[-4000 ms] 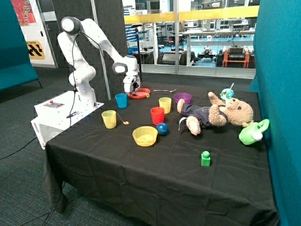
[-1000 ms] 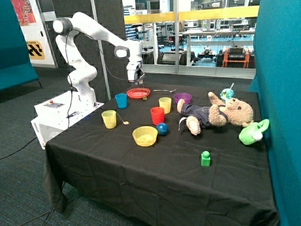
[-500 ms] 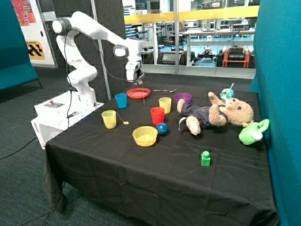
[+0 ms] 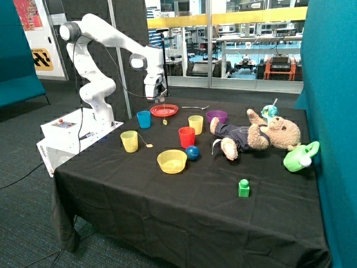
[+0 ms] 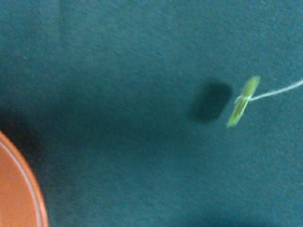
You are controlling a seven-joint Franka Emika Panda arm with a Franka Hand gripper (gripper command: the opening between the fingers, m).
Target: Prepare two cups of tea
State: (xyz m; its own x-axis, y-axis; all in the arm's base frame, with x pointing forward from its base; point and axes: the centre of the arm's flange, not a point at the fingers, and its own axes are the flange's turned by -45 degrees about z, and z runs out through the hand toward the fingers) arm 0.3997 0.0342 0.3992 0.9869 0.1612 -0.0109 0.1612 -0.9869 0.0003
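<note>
Beside the red plate (image 4: 164, 110), the fingers (image 4: 155, 98) dangle a tea bag's tag (image 4: 165, 121).

Gripper (image 4: 154, 98) is hanging above table (image 4: 184, 206), between blue cup (image 4: 144, 119) and plate (image 4: 164, 110); tag (image 4: 165, 121) is dangling below on a string. Yellow cup (image 4: 129, 140) is sitting nearer the front, bowl (image 4: 172, 161) beside it, teddy bear (image 4: 256, 135) lying across the far side.

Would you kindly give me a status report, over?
Pincer high, shut on tea bag string. Tag dangling beside red plate. Blue cup close by, nothing between.
</note>
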